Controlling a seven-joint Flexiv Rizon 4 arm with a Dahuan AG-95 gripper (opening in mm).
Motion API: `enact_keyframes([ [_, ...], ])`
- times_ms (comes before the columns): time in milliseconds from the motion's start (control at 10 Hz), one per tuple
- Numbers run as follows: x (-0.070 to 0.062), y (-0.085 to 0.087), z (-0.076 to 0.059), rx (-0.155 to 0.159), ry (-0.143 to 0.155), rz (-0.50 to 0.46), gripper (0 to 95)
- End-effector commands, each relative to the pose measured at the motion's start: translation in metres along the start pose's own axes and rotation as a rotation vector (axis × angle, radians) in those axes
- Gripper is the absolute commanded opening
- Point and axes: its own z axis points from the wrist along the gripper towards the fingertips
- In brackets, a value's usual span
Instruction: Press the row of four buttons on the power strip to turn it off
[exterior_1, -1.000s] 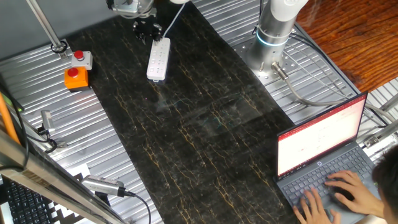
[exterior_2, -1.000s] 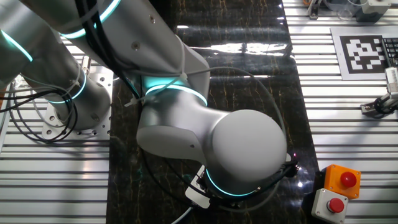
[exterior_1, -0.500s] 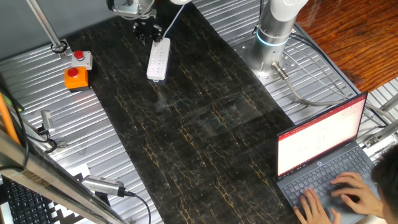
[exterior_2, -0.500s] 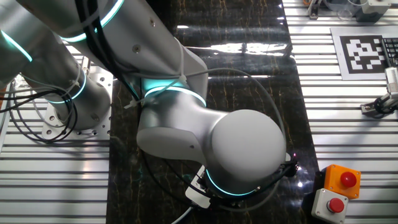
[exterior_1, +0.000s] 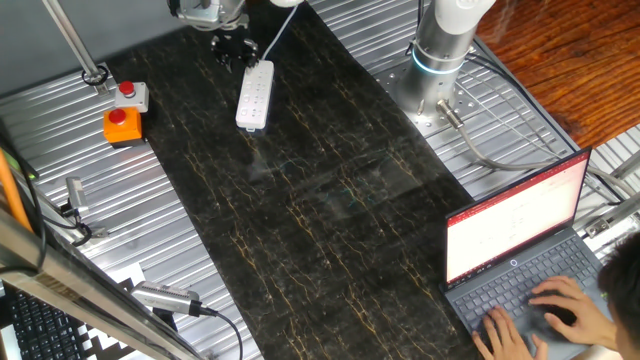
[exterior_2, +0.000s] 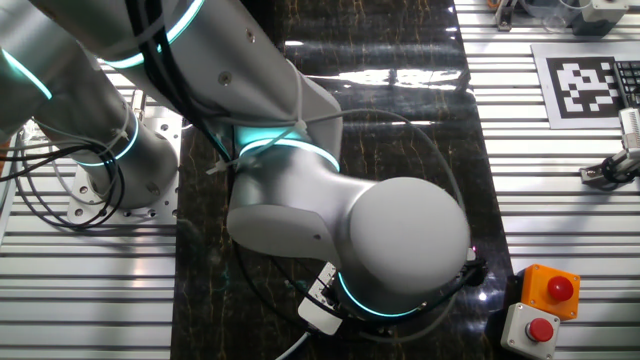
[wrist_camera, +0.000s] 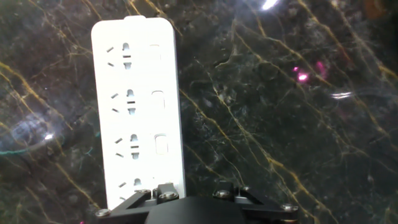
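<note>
The power strip (exterior_1: 254, 96) is a slim white bar lying on the dark marble mat at the far end of the table. In the hand view the power strip (wrist_camera: 137, 106) fills the left half, sockets on its left side. The row of four buttons (wrist_camera: 159, 101) runs down its right side. Three pale switches show there, and the black hand covers the strip's near end. My gripper (exterior_1: 236, 47) hovers over the cord end of the strip. Only the gripper's (wrist_camera: 196, 198) dark body shows at the bottom edge. The arm hides nearly all of the strip (exterior_2: 318, 310) in the other fixed view.
An orange box (exterior_1: 122, 125) and a grey box (exterior_1: 130, 94), each with a red button, stand left of the mat. The robot base (exterior_1: 440, 60) is at the back right. A laptop (exterior_1: 520, 250) with a person's hands typing sits at the front right.
The arm has shifted slightly, and the gripper has barely moved at the strip's cord end. The power strip has not moved.
</note>
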Motion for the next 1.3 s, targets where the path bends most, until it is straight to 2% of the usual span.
enact_keyframes([
  [100, -0.007, -0.001, -0.003, 0.0, 0.002, 0.0, 38.0],
  [500, -0.025, 0.001, 0.002, 0.003, 0.002, 0.022, 38.0],
  [1300, -0.039, 0.004, 0.01, 0.019, 0.001, 0.042, 38.0],
])
